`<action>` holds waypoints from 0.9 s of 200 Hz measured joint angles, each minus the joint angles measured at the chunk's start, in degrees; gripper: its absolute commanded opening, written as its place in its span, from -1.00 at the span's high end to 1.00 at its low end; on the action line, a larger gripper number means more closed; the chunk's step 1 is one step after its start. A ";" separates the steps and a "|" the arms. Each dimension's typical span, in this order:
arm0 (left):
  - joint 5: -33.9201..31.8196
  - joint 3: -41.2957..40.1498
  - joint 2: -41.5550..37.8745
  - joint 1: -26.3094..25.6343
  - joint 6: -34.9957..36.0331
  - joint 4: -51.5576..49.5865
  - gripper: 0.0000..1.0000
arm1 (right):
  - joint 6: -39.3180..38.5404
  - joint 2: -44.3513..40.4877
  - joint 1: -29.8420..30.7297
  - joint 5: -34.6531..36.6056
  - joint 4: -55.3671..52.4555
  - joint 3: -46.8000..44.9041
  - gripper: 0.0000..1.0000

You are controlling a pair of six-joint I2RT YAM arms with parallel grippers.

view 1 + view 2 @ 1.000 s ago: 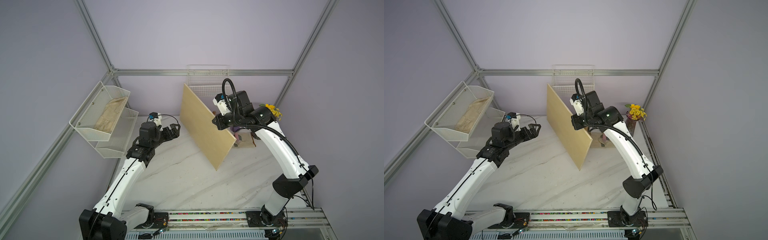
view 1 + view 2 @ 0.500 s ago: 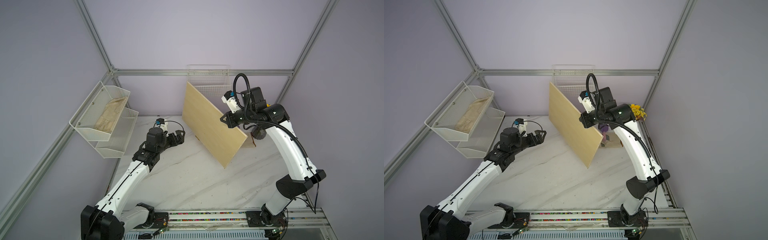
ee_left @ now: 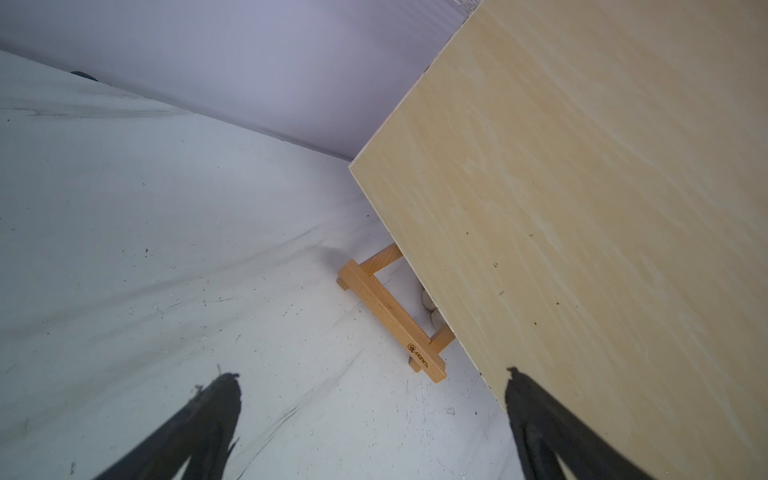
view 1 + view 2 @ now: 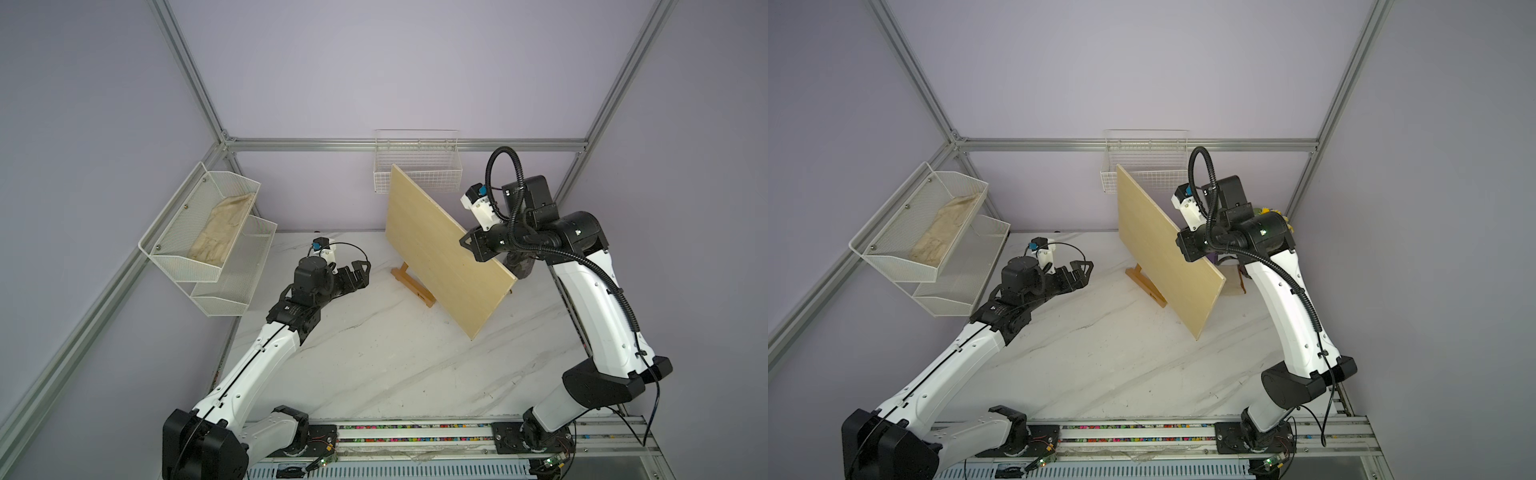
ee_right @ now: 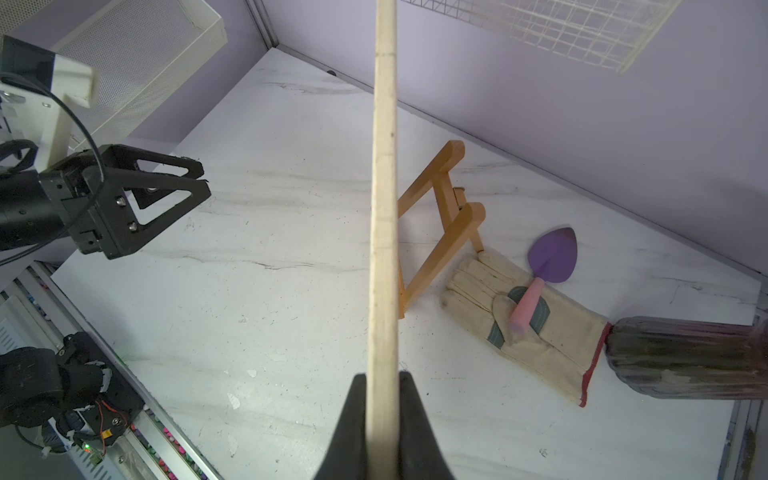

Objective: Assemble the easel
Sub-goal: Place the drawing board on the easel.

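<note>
Right claw [image 5: 383,376] clamps the board [image 5: 384,208] by its edge; left claw [image 4: 365,272] gapes, holding nothing. Only the right wrist view shows the top of the easel [image 5: 440,216] behind it.

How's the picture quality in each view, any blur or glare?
Top views: even soft light, no glare, sharp throughout. Left wrist: board grain clear, left tool dark and soft-edged. Right wrist: board edge blurs near the lens, easel crisp, vase at the frame edge smeared.
</note>
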 measured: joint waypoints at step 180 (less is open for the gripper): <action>0.02 -2.86 3.45 -3.06 -0.50 3.56 -0.99 | -4.68 5.27 -0.04 0.33 -0.04 -1.92 1.00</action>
